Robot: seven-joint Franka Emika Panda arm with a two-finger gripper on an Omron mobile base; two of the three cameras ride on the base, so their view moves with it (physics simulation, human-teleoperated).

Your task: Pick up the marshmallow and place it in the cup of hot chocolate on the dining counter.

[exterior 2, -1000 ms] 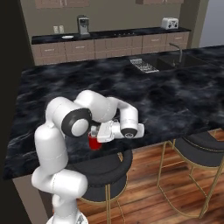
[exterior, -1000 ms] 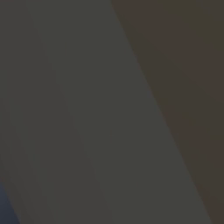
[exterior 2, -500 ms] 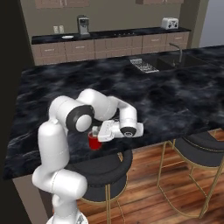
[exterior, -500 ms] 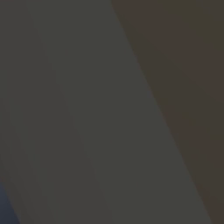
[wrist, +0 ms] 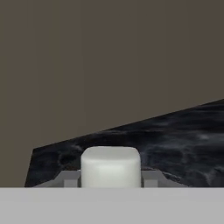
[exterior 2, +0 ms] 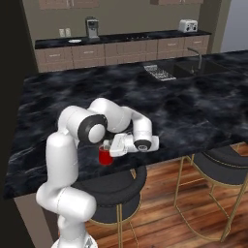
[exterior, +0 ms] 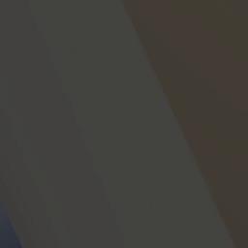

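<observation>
The wide black marbled table (exterior 2: 160, 104) is seen in the right base view, running from the near left to the far right, with a sink and drying rack at its far side and bar stools (exterior 2: 114, 189) tucked under its near edge. The white arm is folded low over the near-left part of this table, and the end effector (exterior 2: 109, 145) is held directly above a small red cup (exterior 2: 105, 156), which stands close to the near edge. In the hand view the marshmallow (wrist: 110, 167) is shown clamped between the two fingertips (wrist: 70, 178), so the end effector is judged to be grasping it, above the table. The carry is judged complete and the release over the cup to be the step in hand. What is called for next is a parting of the fingertips while the block is kept centred over the rim; whether it is exactly centred cannot be told. Little room is left toward the near edge, so a missed drop could roll off to the floor; open table lies far and right for the retreat.
</observation>
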